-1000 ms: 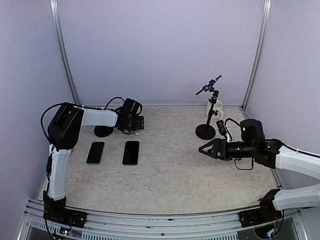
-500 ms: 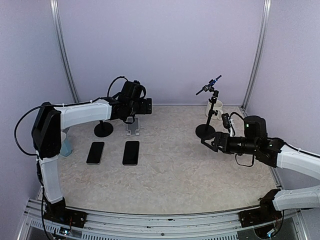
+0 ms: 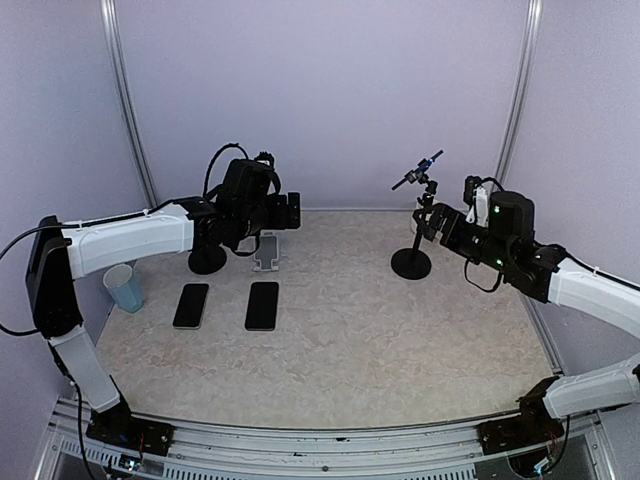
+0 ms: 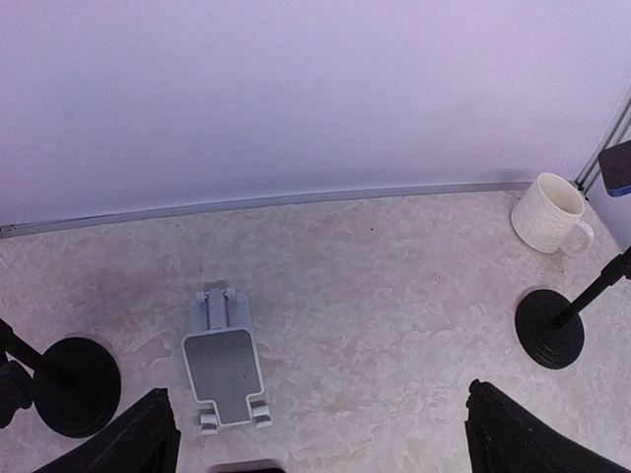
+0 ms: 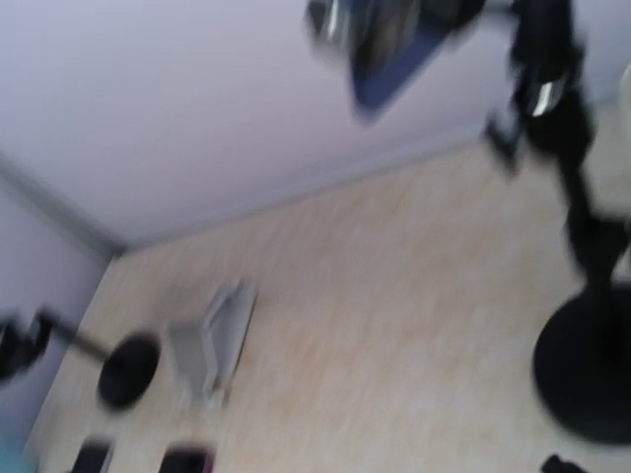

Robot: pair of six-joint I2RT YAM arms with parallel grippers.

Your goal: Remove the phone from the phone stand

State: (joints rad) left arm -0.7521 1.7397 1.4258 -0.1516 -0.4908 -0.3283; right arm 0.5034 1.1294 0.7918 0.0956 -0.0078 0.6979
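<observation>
Marbled beige worktop (image 3: 350,340) carries everything. Above the grey phone stand (image 4: 225,367) hangs the left tool (image 3: 292,213), its fingers (image 4: 148,439) spread wide apart; the stand's plate is fully in view. Raised beside a black round-based pole (image 3: 411,262) is the right tool (image 3: 437,222); its wrist view is blurred, but it is fully open. One dark phone (image 3: 262,305) lies flat just in front of the stand, a second phone (image 3: 191,305) beside it. A white mug (image 4: 550,213) sits near the back wall.
</observation>
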